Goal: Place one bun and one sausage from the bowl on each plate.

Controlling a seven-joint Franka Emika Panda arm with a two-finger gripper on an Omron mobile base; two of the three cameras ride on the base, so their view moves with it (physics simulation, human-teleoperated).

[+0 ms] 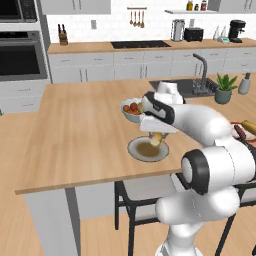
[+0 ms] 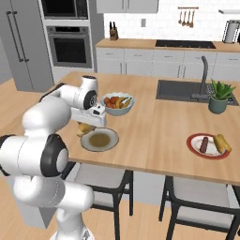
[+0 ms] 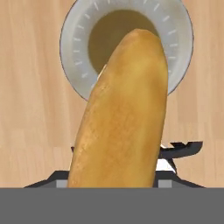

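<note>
Above the grey plate near the counter's front edge, the gripper hangs with its jaws clamped on a long golden bun. Seen from the hand, the bun runs up from between the dark finger tips and reaches over the plate's brownish centre; it is clear of the plate's surface as far as the base views show. Just behind that plate stands a pale fruit bowl holding red and yellow fruit. Well to the right of the plate, past the sink, lies a red-rimmed dish carrying a sausage and another bun side by side. A potted plant stands behind that dish, beside the sink's tap.
</note>
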